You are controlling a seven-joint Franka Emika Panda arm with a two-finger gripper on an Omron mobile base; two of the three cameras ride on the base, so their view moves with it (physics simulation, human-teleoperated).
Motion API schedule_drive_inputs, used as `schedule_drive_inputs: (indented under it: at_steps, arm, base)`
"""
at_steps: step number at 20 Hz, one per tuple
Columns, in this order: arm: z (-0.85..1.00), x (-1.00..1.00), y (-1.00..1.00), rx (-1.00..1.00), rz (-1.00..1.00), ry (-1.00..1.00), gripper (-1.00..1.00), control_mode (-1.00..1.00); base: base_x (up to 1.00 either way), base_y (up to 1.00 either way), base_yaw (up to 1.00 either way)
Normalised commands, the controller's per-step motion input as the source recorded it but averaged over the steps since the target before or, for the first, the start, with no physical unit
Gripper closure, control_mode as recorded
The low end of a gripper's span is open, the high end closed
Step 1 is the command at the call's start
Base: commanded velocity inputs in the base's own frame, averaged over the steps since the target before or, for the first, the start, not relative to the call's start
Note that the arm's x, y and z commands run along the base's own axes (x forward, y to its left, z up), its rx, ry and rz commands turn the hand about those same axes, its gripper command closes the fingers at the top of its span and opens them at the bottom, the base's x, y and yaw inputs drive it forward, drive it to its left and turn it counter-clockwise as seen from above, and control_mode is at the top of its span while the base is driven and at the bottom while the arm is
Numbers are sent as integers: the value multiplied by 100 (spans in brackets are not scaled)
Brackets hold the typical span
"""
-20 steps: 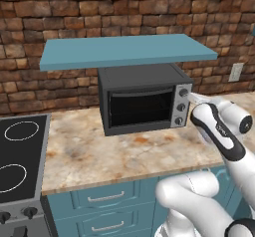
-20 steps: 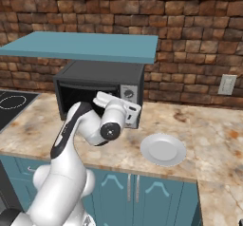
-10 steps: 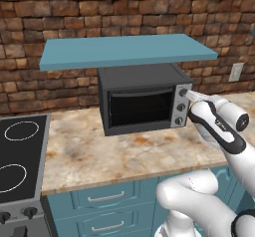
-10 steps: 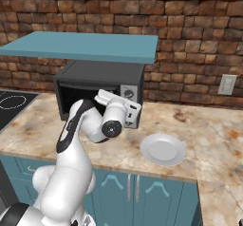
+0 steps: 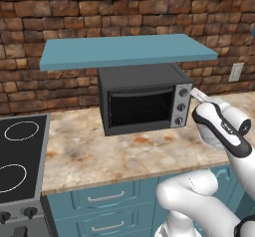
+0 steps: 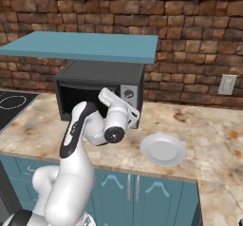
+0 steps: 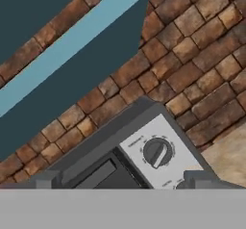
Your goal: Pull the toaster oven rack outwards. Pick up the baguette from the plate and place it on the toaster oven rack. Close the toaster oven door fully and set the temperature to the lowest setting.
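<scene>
The black toaster oven (image 5: 142, 99) stands on the counter under a blue shelf, and its toaster oven door (image 5: 141, 107) is up and shut. Three round knobs sit in a column on its silver side panel (image 5: 181, 106). My gripper (image 5: 198, 94) hovers just right of the top knob (image 5: 184, 92), close to the panel. In the hand view the open gripper (image 7: 123, 181) faces the panel, with the top knob (image 7: 157, 152) a little above the fingertips (image 7: 46, 179). Nothing is between the jaws. The white plate (image 6: 163, 149) is bare. The rack and the baguette are hidden.
A black stovetop (image 5: 19, 154) lies at the counter's left end. The blue shelf (image 5: 127, 50) overhangs the oven, with a brick wall behind it. A wall socket (image 6: 228, 84) is to the right. Marble counter (image 5: 114, 154) stretches in front of the oven.
My hand has shifted only slightly beside the knob panel. The jaws have stayed open and the oven door has stayed shut.
</scene>
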Motion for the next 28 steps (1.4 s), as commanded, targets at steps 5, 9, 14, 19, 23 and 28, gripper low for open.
schedule_drive_inputs:
  at_steps: [5, 9, 14, 19, 23, 28]
  arm:
    - [0, 0, -6, 35, 0, 5, -100, -100]
    - [0, 0, -1, 35, 1, 11, -100, -100]
    - [0, 0, -1, 29, 2, 18, -100, -100]
    - [2, 0, 0, 8, 0, 8, -100, -100]
    - [0, 0, -7, 0, 0, -4, -100, -100]
    - [0, 2, 0, 0, 0, -1, -100, -100]
  base:
    - [0, 0, 0]
    - [0, 0, 0]
    - [0, 0, 0]
    - [0, 0, 0]
    - [0, 0, 0]
    - [0, 0, 0]
